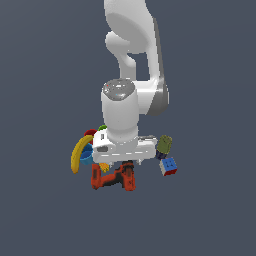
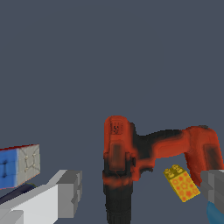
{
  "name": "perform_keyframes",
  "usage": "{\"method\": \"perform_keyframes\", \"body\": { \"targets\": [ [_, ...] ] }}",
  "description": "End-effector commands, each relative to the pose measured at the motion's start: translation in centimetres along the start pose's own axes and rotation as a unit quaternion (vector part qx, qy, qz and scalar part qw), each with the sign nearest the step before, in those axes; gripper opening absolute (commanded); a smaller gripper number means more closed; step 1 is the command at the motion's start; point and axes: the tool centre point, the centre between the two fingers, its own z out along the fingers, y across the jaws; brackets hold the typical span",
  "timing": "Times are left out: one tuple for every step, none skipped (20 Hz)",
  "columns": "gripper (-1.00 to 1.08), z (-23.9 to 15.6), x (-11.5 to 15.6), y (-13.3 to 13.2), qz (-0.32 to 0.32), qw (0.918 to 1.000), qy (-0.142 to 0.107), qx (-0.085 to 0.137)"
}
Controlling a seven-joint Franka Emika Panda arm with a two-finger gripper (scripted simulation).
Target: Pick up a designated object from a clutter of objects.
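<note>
Drill (image 1: 114, 178), red-orange and black, lies on its side on the dark desk (image 1: 45, 220) directly below the white arm's wrist (image 1: 122, 147), its body running along the exterior view's left-right line with the blocky base at that view's left end. Around the drill sit the banana (image 1: 78, 153), blue cup (image 1: 87, 155), yellow block (image 2: 181, 183), olive can (image 1: 164, 145) and multicoloured cube (image 1: 169, 166). Hanging straight down over the drill, the arm spreads its grey fingers (image 2: 70, 192) wide to either side of it, holding nothing.
</note>
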Motion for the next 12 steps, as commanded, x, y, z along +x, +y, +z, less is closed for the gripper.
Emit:
{"method": "perform_keyframes", "body": {
  "targets": [
    [1.08,2.4,0.7,-0.2,-0.011,0.9999,0.013,0.001],
    [1.08,3.3,0.9,-0.3,-0.015,0.9997,0.017,0.001],
    [1.08,4.1,1.0,-0.4,-0.018,0.9996,0.021,0.002],
    [1.08,4.9,1.2,-0.5,-0.021,0.9995,0.025,0.002],
    [1.08,5.6,1.3,-0.6,-0.024,0.9993,0.029,0.002],
    [1.08,6.3,1.4,-0.6,-0.027,0.9991,0.032,0.002],
    [1.08,6.9,1.5,-0.7,-0.029,0.9989,0.036,0.002],
    [1.08,7.5,1.6,-0.8,-0.032,0.9988,0.039,0.003],
    [1.08,8.0,1.6,-0.8,-0.034,0.9986,0.041,0.003],
    [1.08,8.5,1.7,-0.9,-0.036,0.9984,0.044,0.003],
    [1.08,8.9,1.7,-0.9,-0.037,0.9983,0.046,0.003],
    [1.08,9.3,1.7,-1.0,-0.039,0.9981,0.048,0.003]
  ]
}}
